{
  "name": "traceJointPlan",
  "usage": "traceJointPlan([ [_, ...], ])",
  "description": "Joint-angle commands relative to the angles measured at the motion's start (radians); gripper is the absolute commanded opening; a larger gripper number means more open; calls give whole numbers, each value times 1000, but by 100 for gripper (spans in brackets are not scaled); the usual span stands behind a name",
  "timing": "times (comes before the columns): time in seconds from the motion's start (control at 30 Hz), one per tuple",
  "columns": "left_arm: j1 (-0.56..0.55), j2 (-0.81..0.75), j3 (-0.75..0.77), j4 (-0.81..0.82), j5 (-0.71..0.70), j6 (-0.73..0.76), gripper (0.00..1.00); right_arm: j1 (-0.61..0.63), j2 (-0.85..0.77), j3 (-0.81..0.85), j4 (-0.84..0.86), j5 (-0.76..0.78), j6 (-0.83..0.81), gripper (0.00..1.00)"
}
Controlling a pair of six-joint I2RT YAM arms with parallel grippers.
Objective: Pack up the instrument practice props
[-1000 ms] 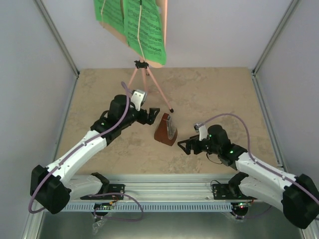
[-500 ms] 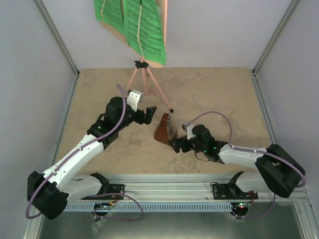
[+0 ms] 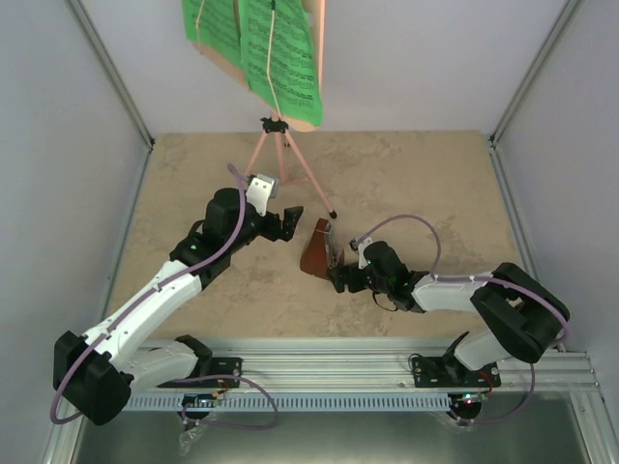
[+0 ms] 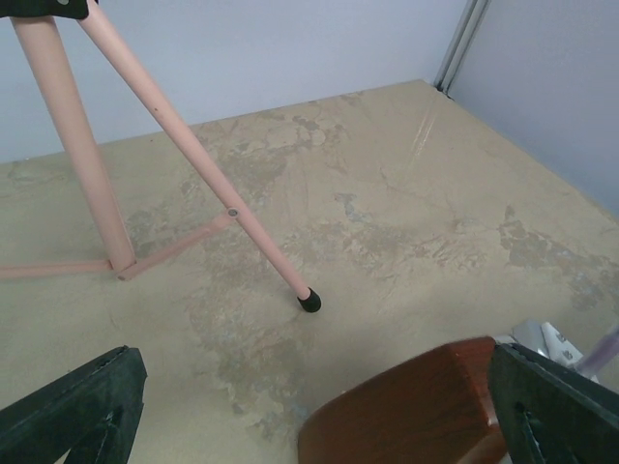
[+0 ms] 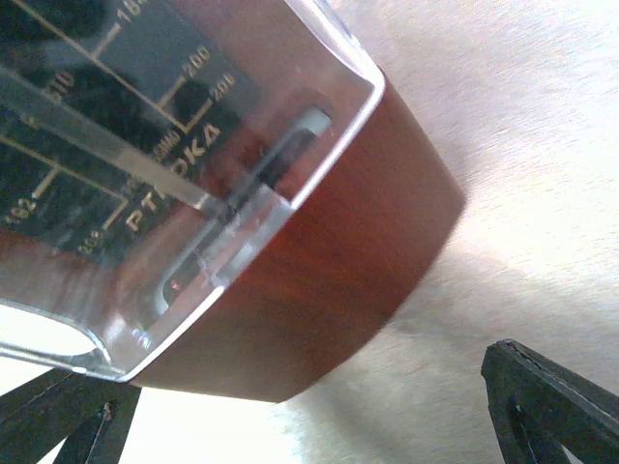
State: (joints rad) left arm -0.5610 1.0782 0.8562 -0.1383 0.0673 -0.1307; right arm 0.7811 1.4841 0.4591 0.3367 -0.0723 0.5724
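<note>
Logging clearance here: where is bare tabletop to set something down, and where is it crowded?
Bare: far right of the table, between metronome and right wall; also far left, beside the music stand legs. Crowded: centre, where left pincer and right pincer flank the metronome.

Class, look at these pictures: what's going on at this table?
Music props are being packed up. The right claw, open, sits right at the brown metronome, not yet gripping it. The left claw, also open, hovers on its other side. The pink music stand stands behind, green pages on it.
</note>
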Motion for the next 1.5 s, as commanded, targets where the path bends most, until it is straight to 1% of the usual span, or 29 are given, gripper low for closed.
traceJointPlan([
  [0.0,1,-4,-12,16,-12,8,99,-59,1,-7,5,93,-2,98],
  [0.17,1,-13,-12,14,-22,12,99,-153,-53,-30,-30,75,-22,98],
  [0.23,1,-15,-14,14,-23,13,99,-171,-95,-47,-24,32,-61,98],
  [0.43,1,-15,-13,14,-20,14,99,-156,-233,-122,70,-142,-226,98],
  [0.5,-1,-14,-13,15,-14,15,99,-128,-258,-138,89,-137,-259,98],
  [0.57,0,-11,-14,20,4,14,99,-96,-258,-148,108,-94,-273,98],
  [0.6,-1,-10,-16,27,27,17,99,-82,-252,-154,123,-65,-273,98],
  [0.7,0,45,-12,86,213,-13,99,-60,-229,-169,179,6,-260,98],
  [0.77,-5,135,58,68,301,-55,99,-52,-218,-169,201,34,-264,98],
  [0.8,-18,180,103,45,309,-61,99,-48,-217,-170,206,47,-268,98],
  [0.9,-80,279,210,-10,248,-33,99,-38,-223,-178,212,90,-268,98],
  [1.0,-93,372,281,-34,242,-58,99,-36,-231,-194,219,112,-261,98],
  [1.1,-99,454,320,-67,213,-69,99,-30,-233,-211,233,106,-251,98],
  [1.27,-119,487,328,-108,143,-45,99,-24,-227,-251,285,108,-240,98],
  [1.4,-125,503,307,-108,134,-43,99,-21,-197,-256,319,111,-252,98],
  [1.47,-127,517,314,-124,126,-40,97,-15,-186,-258,338,114,-256,98],
])
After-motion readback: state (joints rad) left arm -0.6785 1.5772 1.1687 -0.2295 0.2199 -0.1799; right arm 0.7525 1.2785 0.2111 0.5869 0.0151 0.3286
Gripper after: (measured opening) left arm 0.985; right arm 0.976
